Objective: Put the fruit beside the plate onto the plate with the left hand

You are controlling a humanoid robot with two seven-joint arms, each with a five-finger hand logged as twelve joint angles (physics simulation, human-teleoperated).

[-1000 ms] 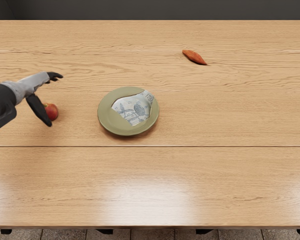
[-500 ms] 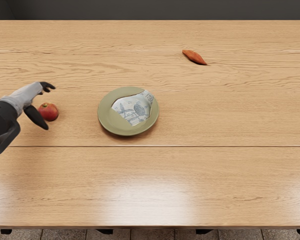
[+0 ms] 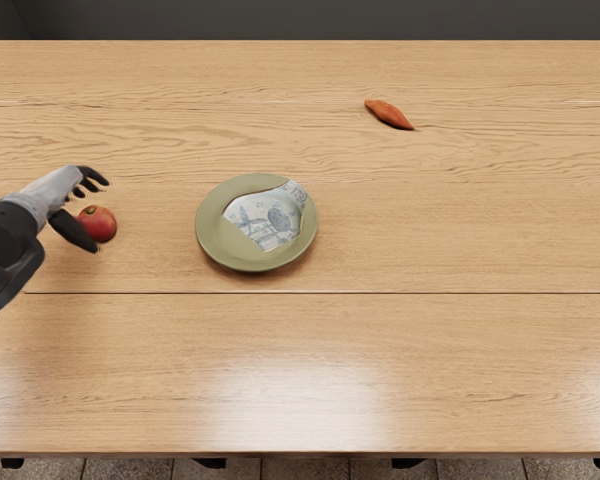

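The olive-green plate (image 3: pixel 211 238) sits on the wooden table (image 3: pixel 380 350), off beyond the fingertips of the left hand (image 3: pixel 64 200), well apart from it and on the far side of the fruit. Across its middle there is a pale patch with a blue print, jagged along one edge. From where I stand I can't tell whether that is the plate's own pattern or something lying in it. The red apple (image 3: pixel 99 222) is not on the plate. It rests on the bare tabletop right at the hand, in the opening between the thumb and the other fingers, and much closer to the hand than to the plate. The left arm comes in low from the left edge, a dark forearm leading to a grey palm with the hand stretched out toward the plate. The hand is wide open, the dark fingers (image 3: pixel 92 178) fanned out above and behind the apple and clear of it. The thumb (image 3: pixel 74 230) angles down along the apple's near-left side. It looks to be just at the skin, though I can't say for certain that it touches. Nothing is gripped. Much farther out, past the plate and far from the hand, a small orange-red, tapered vegetable (image 3: pixel 389 114) lies by itself on the table.
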